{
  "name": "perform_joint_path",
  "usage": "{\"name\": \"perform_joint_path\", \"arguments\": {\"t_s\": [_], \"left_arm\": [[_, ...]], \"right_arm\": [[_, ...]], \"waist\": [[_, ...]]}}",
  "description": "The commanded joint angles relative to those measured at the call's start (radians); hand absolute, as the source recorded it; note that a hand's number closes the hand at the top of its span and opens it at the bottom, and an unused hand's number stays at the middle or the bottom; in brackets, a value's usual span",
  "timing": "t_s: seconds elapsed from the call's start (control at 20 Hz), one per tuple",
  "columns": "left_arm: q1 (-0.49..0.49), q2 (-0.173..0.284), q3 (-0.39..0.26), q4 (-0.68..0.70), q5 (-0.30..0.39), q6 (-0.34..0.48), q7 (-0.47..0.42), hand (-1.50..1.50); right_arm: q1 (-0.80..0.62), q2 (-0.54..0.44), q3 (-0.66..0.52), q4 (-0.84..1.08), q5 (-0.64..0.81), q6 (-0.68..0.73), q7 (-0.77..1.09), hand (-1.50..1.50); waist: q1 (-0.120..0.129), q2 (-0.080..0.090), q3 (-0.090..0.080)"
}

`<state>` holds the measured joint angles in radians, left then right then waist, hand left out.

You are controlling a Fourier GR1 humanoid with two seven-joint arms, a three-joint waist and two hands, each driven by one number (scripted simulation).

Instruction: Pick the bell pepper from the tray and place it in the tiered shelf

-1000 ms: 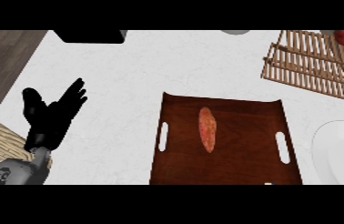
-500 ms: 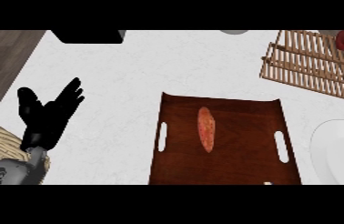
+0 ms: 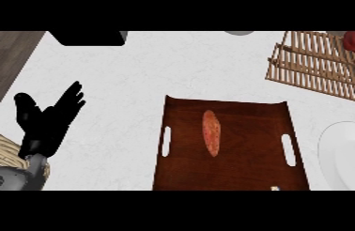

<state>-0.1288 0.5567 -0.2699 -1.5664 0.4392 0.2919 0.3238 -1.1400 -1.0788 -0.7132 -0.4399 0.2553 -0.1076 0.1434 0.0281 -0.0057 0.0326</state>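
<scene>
Likely light, stiff-skinned and slick, so best taken across the narrow middle: pepper (image 3: 211,132) lying lengthwise mid-tray (image 3: 257,164), shelf (image 3: 312,63) far right on the surface, left hand (image 3: 45,122) at left, fingers spread, holding nothing, right hand unseen.

We see counter (image 3: 173,70): white, with faint grey marbling. Tray (image 3: 250,169): dark brown wood, shiny, with two pale slots at sides. Bell pepper (image 3: 212,133): orange-red, speckled. Tiered shelf (image 3: 312,63): light tan wood slats, stripes of gaps showing white. Our left hand (image 3: 45,119): black; forearm below it grey. Black box (image 3: 90,37) at top. White plate (image 3: 340,155) at right edge. Small red thing (image 3: 349,37) in top right corner. Grey-brown strip (image 3: 14,51) at left edge.
</scene>
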Motion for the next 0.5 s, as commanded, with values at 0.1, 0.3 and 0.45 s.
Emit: {"name": "perform_joint_path", "arguments": {"t_s": [0.1, 0.3, 0.45], "left_arm": [[0.055, -0.087, 0.001, 0.113, 0.029, 0.001, -0.053, 0.00], [0.104, -0.085, -0.007, 0.091, 0.037, 0.000, -0.065, 0.00], [0.126, -0.067, -0.001, 0.073, 0.036, 0.011, -0.053, 0.00]], "right_arm": [[0.035, -0.096, -0.086, 0.080, -0.056, 0.012, -0.001, -1.50], [0.106, -0.169, -0.145, 0.126, -0.106, 0.113, -0.039, -1.50], [0.160, -0.231, -0.160, 0.151, -0.118, 0.214, -0.076, -1.50]], "waist": [[-0.013, 0.027, -0.031], [-0.017, 0.022, -0.030], [-0.019, 0.020, -0.028]]}}
